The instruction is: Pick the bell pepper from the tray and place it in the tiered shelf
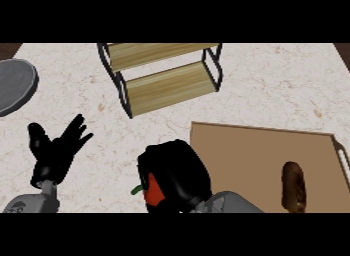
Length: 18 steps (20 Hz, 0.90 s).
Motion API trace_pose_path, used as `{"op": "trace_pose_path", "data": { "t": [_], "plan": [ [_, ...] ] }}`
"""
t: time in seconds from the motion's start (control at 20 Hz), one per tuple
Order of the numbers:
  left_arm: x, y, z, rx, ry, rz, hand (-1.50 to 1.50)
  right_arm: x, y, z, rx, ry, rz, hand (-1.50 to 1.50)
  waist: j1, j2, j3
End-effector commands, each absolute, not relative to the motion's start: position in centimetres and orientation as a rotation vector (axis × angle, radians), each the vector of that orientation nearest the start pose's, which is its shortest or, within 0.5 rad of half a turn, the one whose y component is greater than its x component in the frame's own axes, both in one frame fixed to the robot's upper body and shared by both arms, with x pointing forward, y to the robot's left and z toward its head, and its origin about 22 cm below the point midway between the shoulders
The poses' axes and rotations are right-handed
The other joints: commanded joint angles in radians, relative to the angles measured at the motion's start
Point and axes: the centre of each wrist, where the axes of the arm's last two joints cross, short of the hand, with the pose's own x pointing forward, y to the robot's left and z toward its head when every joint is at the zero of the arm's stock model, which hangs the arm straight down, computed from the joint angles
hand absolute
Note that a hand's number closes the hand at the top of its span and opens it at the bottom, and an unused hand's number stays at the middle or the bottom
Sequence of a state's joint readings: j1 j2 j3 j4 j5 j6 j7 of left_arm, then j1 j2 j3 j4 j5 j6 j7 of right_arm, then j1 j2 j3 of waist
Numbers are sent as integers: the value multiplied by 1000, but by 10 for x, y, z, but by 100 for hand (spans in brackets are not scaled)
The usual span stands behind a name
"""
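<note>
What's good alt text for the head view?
Right hand curled round a red bell pepper, left of the tray holding a brown item. Tiered shelf stands beyond; left hand rests open.

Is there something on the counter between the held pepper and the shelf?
Nothing visible. The right hand is curled round the bell pepper left of the tray; only bare counter lies up to the tiered shelf.

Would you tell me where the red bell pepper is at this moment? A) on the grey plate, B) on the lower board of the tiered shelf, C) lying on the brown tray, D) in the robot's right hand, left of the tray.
D: the right hand is curled round the bell pepper, over the counter just left of the tray.
</note>
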State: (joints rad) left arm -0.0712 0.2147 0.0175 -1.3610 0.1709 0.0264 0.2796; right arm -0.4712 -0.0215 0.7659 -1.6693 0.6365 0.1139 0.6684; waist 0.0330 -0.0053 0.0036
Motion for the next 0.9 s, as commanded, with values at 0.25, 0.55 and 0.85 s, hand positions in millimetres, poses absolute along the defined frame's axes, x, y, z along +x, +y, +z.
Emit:
{"op": "trace_pose_path", "data": {
  "t": [0.25, 0.55, 0.85],
  "plan": [
    [255, 289, -27, 79, -1106, 37, 0, 202, -3, 231, -464, -1780, 954, 150, -16, 1, -5],
    [237, 310, -34, 92, -1104, 39, 0, 204, -16, 304, -530, -1810, 874, 150, -27, -1, -5],
    [259, 281, -23, 85, -1120, 49, 0, 251, -16, 357, -517, -1784, 789, 150, -29, 4, -5]
  ]
}}
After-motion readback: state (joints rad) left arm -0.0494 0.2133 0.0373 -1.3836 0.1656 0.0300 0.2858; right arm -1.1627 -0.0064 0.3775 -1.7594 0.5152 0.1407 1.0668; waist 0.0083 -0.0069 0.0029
